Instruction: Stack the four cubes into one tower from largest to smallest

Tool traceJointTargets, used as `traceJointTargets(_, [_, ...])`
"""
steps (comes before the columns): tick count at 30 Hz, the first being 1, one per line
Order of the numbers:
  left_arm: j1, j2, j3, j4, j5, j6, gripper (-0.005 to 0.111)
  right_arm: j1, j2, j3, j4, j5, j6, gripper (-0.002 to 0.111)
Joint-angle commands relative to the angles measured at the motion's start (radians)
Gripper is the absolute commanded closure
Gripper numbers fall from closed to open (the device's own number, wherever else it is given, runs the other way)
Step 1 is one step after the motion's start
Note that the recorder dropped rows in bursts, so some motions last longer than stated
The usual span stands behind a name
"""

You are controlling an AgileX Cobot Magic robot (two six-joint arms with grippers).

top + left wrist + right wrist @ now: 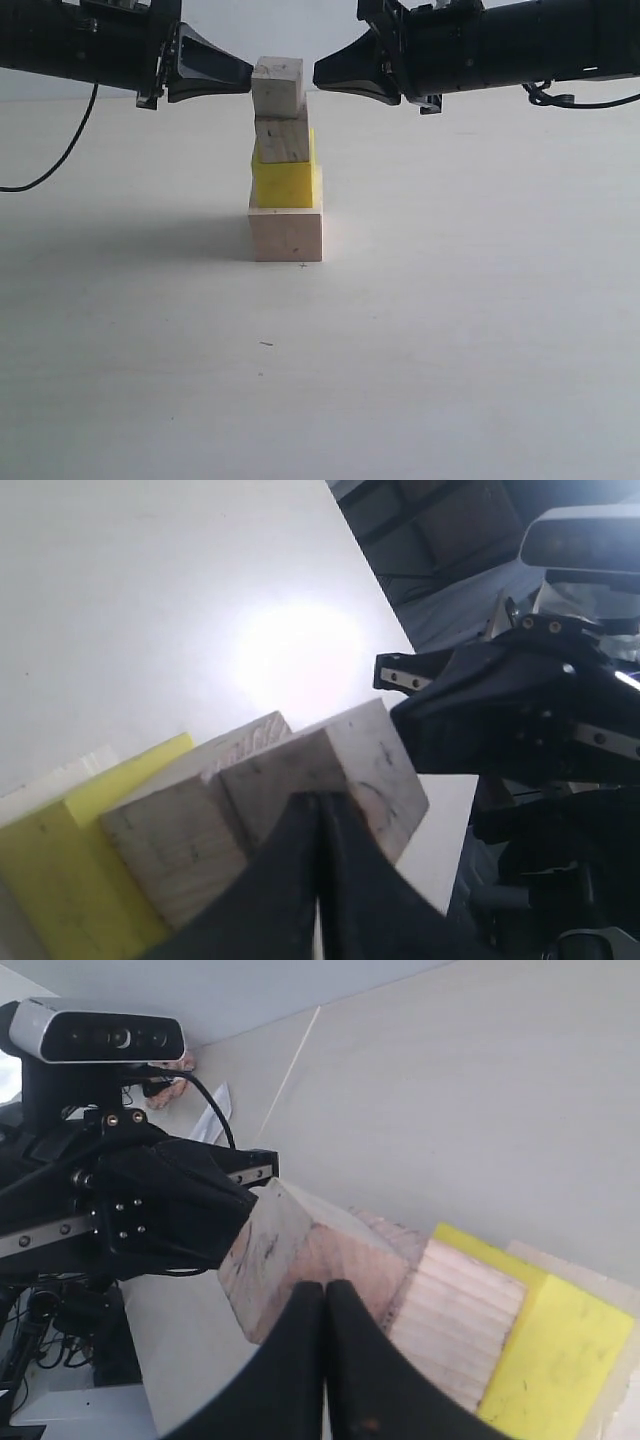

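Note:
A tower stands mid-table in the exterior view: the largest pale wood cube point(287, 234) at the bottom, the yellow cube point(284, 183) on it, a medium pale cube point(283, 139) above, and the smallest pale cube point(277, 86) on top. My left gripper point(248, 75) is shut, its tip touching the top cube's left face. My right gripper point(317, 73) is shut, its tip a little off that cube's right face. The left wrist view shows the shut left gripper point(320, 800) against the top cube point(360, 770). The right wrist view shows the shut right gripper point(326, 1288) at the top cube point(290, 1255).
The pale table point(450, 330) spreads all round the tower. A black cable point(60, 150) hangs from the left arm at the far left. Each wrist view shows the opposite arm and its camera behind the tower.

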Motion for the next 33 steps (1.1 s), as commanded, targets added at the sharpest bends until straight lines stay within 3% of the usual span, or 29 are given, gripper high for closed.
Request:
traceJointTargets(1, [-0.027, -0.013, -0.008, -0.004, 0.0, -0.003, 0.107, 0.002, 0.006, -0.007, 0.008, -0.002, -0.017, 0.108])
traceJointTargets(33, [-0.027, -0.032, -0.008, 0.009, -0.009, -0.003, 0.107, 0.002, 0.007, -0.007, 0.008, 0.041, -0.013, 0.108])
